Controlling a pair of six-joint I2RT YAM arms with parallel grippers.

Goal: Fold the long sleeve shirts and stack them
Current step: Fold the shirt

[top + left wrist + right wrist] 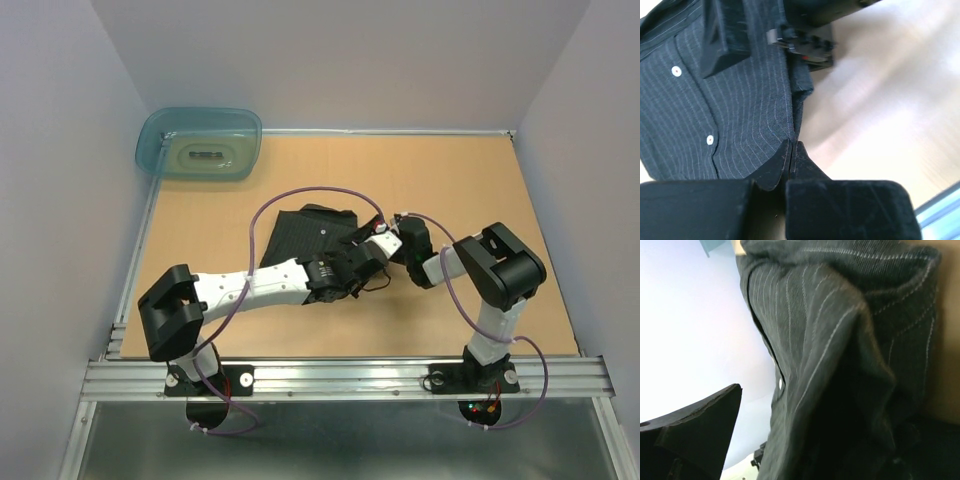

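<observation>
The long sleeve shirt (300, 235), dark with thin pinstripes and pale buttons, lies folded and mostly flat on the table's middle. My left gripper (358, 264) is at the shirt's right edge. In the left wrist view its fingertips (791, 147) are pressed together on the hem of the shirt (730, 110). My right gripper (388, 238) reaches in from the right, jaws wide apart around a raised fold of the shirt (840, 340). One of its fingers (695, 430) stands clear of the cloth; the other is hidden behind it.
A translucent teal tub (200, 145) stands at the table's far left corner. The wooden table (470, 190) is walled at the back and both sides. A metal rail (350, 378) runs along the near edge.
</observation>
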